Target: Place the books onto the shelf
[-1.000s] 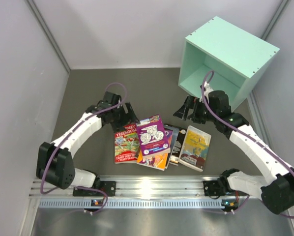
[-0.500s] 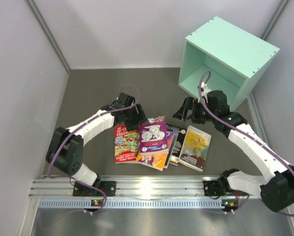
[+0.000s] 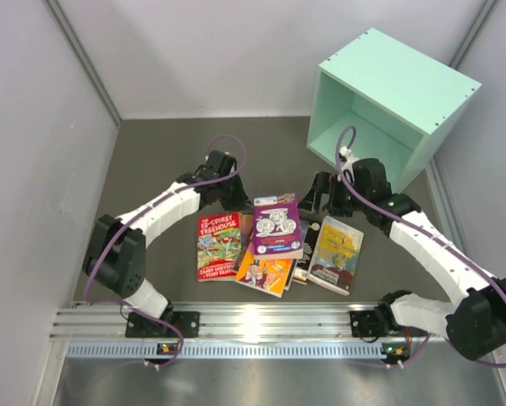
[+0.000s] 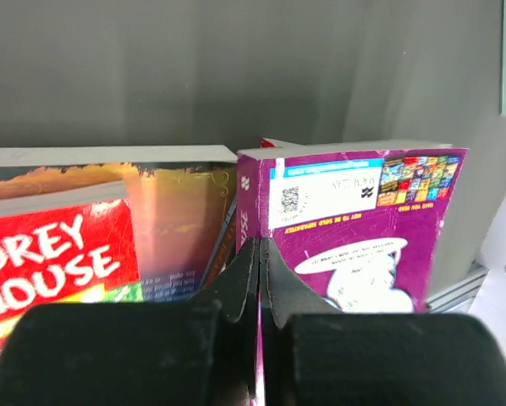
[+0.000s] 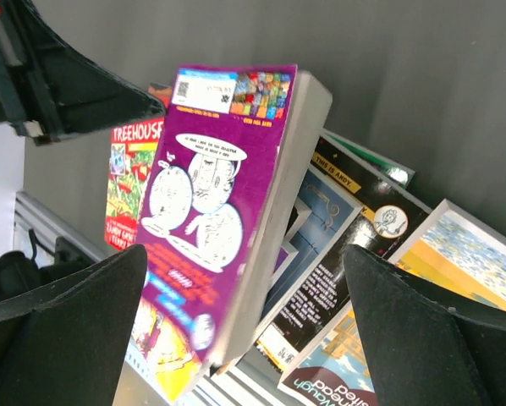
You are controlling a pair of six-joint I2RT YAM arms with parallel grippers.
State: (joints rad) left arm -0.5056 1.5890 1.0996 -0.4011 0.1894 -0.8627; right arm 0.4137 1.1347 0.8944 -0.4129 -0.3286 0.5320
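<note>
No book off the pile yet: the left gripper (image 4: 258, 254), jaws pressed together by the edge of a purple paperback (image 3: 277, 227) near its spine, does not hold it; it lies on the heap of books (image 3: 270, 262) in the middle of the dark table (image 3: 151, 152). The rest lie flat and overlapping: a red cartoon book (image 3: 217, 245) just to its left, an orange one (image 3: 264, 275) beneath it, a black one (image 3: 305, 254) and a yellow-covered one (image 3: 336, 245) to the right. The right gripper (image 3: 321, 193) hangs just beyond the heap, jaws spread wide with nothing between them, facing the purple cover. The mint-green shelf (image 3: 405, 80) stands at the far right corner, well apart from the books, its open face turned toward the arms; no book shows in the part of its inside that can be seen. To this onlooker the job is barely begun, with the first volume not yet picked up. The purple book is not yet gripped, so the next move seems to call for a firm hold, perhaps a hand-over to the right gripper, nearer the shelf, then a carry and a slide through the open face; a floppy paperback could slip or fan open on the way
</note>
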